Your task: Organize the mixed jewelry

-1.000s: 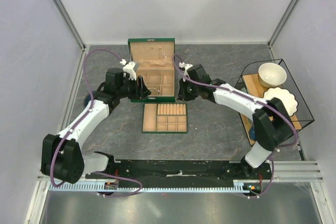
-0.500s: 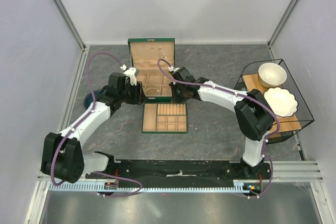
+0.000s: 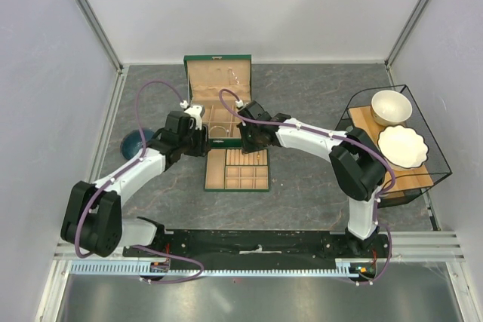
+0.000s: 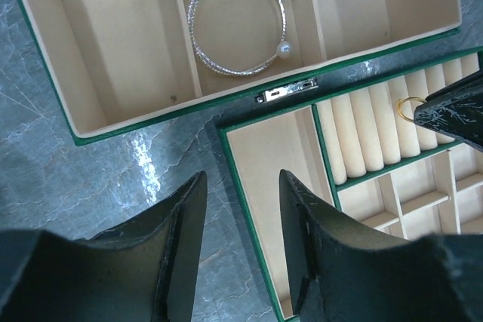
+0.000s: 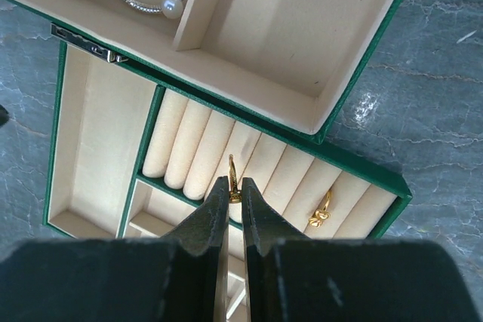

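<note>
- Over the tray's (image 5: pixel 89 148) ring rolls, I see the right end effector (image 5: pixel 235 188) pinching a gold ring (image 5: pixel 232 167) upright.
- Another gold ring (image 5: pixel 320 217) sits in the same rolls.
- The bangle (image 4: pixel 193 35) lies in the box's (image 4: pixel 113 35) middle compartment.
- The left end effector (image 4: pixel 243 179) is spread above the worktop (image 4: pixel 90 179) at the tray's corner.

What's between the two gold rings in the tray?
Just soft tan rolls separate the pinched ring from the bow ring, seen from the right wrist.
</note>
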`<state>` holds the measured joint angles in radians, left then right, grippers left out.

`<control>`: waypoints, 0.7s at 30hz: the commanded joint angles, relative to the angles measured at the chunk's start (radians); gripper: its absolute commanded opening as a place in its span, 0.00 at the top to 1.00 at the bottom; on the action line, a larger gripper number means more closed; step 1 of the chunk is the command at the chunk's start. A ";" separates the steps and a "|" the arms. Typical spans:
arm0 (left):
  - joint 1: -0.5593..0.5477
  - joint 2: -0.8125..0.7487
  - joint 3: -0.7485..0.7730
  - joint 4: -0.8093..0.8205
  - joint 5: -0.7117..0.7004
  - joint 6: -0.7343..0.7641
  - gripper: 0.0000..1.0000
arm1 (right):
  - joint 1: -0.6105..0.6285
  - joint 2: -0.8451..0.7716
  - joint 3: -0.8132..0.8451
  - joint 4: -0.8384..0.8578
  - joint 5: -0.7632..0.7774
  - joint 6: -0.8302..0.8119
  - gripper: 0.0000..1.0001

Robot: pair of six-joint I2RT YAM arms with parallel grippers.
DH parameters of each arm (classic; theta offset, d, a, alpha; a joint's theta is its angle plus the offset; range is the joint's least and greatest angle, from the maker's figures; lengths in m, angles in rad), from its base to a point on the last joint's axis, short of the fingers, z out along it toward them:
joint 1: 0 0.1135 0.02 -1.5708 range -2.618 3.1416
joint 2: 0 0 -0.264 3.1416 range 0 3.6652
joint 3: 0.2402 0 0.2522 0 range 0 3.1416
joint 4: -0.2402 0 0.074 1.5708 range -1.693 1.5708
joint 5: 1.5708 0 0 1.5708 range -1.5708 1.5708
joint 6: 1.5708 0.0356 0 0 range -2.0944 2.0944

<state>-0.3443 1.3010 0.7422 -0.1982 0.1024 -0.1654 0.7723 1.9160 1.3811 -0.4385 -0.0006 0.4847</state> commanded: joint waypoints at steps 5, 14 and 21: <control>-0.061 0.040 -0.017 0.082 -0.092 -0.010 0.52 | 0.004 -0.009 0.004 -0.005 0.027 0.064 1.00; -0.073 0.063 -0.032 0.105 -0.124 -0.006 0.54 | 0.002 -0.034 -0.030 -0.012 0.037 0.121 1.00; -0.087 0.077 -0.030 0.115 -0.133 -0.002 0.55 | 0.002 -0.032 -0.036 -0.017 0.036 0.138 1.00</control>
<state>-0.4229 1.3716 0.7132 -0.1421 -0.0002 -0.1654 0.7723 1.9160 1.3487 -0.4522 0.0238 0.5938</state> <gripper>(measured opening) 0.455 0.133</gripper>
